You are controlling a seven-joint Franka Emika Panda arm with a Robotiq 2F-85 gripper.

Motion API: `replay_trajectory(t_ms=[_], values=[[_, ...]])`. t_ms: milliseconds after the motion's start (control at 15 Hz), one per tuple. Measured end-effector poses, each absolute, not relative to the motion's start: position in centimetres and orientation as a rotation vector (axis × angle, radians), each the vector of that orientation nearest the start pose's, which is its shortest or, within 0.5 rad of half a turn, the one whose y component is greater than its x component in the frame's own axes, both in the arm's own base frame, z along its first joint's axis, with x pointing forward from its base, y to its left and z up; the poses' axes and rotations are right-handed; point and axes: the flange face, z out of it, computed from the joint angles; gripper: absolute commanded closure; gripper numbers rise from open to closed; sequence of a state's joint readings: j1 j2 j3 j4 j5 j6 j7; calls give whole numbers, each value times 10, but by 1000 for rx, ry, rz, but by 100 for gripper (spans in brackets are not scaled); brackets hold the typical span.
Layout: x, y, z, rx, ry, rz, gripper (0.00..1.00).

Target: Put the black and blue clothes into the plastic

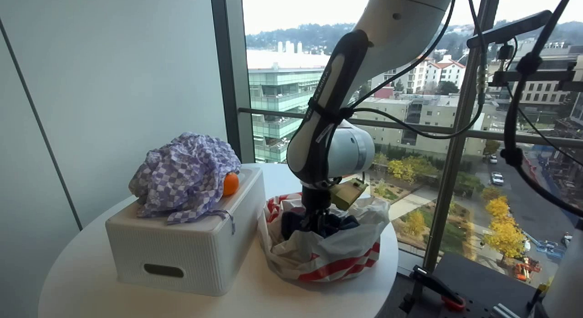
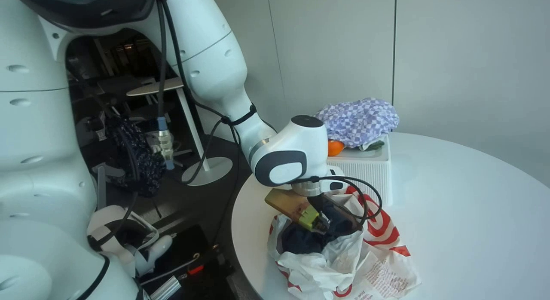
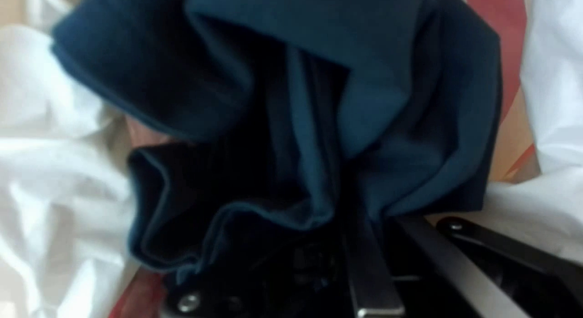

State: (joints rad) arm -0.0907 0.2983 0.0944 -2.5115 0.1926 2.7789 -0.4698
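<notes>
Standing inside the plastic bag (image 1: 291, 254), my gripper (image 1: 317, 228) meets the dark blue clothes (image 1: 293, 224) there, bunched to its left and right in an exterior view; folds hide my jaw tips, so clamped or apart I cannot tell. Probable next: release, straight rise.

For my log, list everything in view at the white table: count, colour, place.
Table: 1, white, in foreground
Plastic bag: 1, white and red, on table
Clothes: count unclear, dark blue, inside bag
Box: 1, white, beside bag
Checked cloth: 1, purple and white, on box
Round item: 1, orange, on box
Small item: 1, green, on box
Arm: 1, white and black, above bag
Cables: several, black, along arm
Wrist block: 1, yellowish, above bag
Gripper: 1, black, at clothes
</notes>
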Motion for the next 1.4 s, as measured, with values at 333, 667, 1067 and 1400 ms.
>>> replay_trajectory(t_ms=[333, 667, 1067, 1400], values=[[464, -1, 187, -3029, -470, -43, 29], [463, 7, 254, -3145, -554, -215, 0], [462, 37, 346, -3198, -535, -556, 0], [463, 122, 406, -3086, -680, -782, 0]])
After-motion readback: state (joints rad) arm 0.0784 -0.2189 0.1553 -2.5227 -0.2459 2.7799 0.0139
